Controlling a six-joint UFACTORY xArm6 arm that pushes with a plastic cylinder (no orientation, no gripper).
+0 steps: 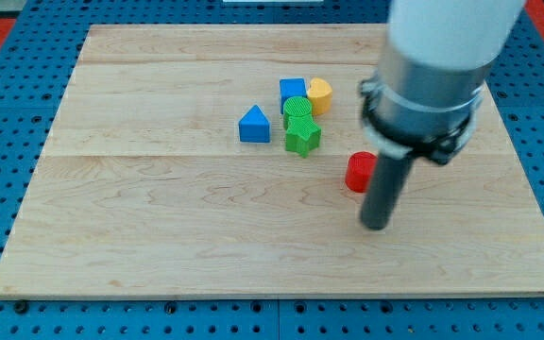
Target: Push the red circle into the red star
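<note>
The red circle (358, 173) lies on the wooden board (159, 217), right of centre, partly hidden by my rod. My tip (376, 226) rests on the board just below and slightly right of the red circle, close to it. No red star shows in this view; the arm's body may be hiding it.
A cluster sits above and left of the red circle: a blue triangle (254, 125), a blue cube (292, 91), a yellow block (320, 94), a green circle (297, 107) and a green star (302, 136). The arm's large body (437, 66) covers the board's upper right.
</note>
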